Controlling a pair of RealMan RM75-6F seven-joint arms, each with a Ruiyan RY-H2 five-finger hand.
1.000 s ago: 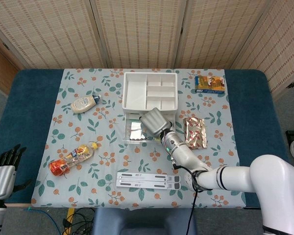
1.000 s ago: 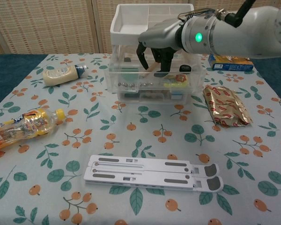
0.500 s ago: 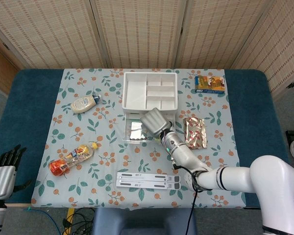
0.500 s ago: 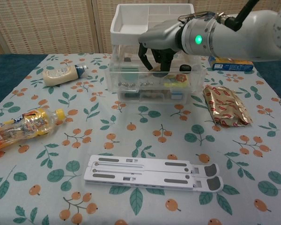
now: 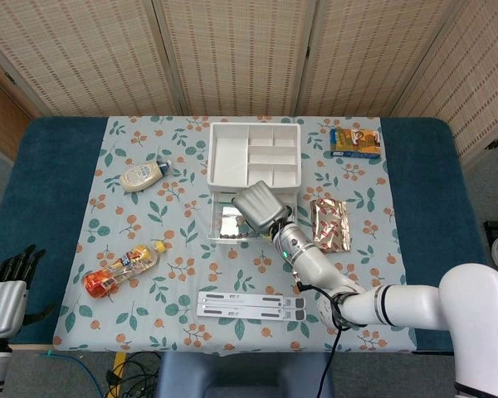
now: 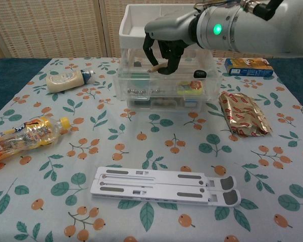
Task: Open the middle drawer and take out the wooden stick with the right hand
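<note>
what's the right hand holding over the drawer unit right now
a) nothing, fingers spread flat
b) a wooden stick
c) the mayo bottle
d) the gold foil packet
b: in the chest view the right hand has its fingers curled around a thin wooden stick above the open drawer of the clear drawer unit.

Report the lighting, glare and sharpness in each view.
Head view: even, soft light, faint shadows, table sharp throughout. Chest view: the right hand, pinching the wooden stick, is close and large, its green light blooming; the clear drawer unit and foil packet show mild glare.
</note>
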